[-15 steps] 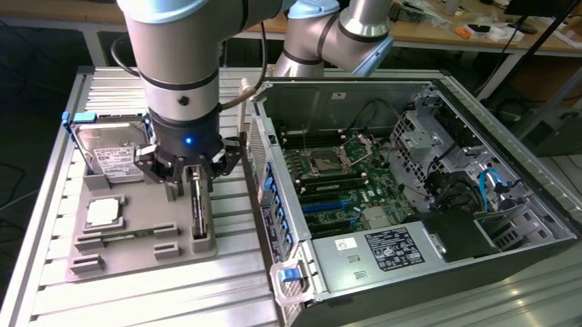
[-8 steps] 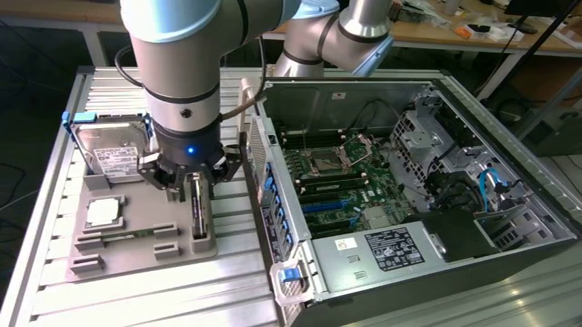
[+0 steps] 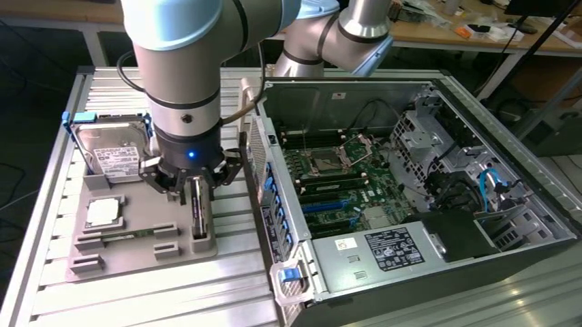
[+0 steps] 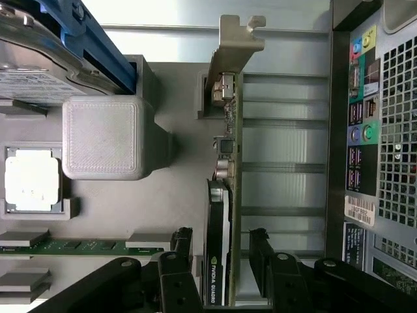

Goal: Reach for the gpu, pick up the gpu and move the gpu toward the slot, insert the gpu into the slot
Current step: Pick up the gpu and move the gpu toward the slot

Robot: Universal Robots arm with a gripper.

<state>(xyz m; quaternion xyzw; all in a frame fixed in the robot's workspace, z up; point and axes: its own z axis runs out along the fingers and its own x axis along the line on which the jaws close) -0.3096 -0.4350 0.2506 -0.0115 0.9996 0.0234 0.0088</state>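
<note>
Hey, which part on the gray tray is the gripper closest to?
The graphics card, standing on edge beside the computer case; the open gripper straddles it. The hard drive and processor chip sit farther off.

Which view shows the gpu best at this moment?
The wrist view: the gpu stands on edge in the grey holder, bracket and fan housing clear, between the fingers of the open gripper. In the exterior view the gpu is a thin upright strip below the gripper.

End effector (image 4: 220, 240) downward, jaws apart
</note>
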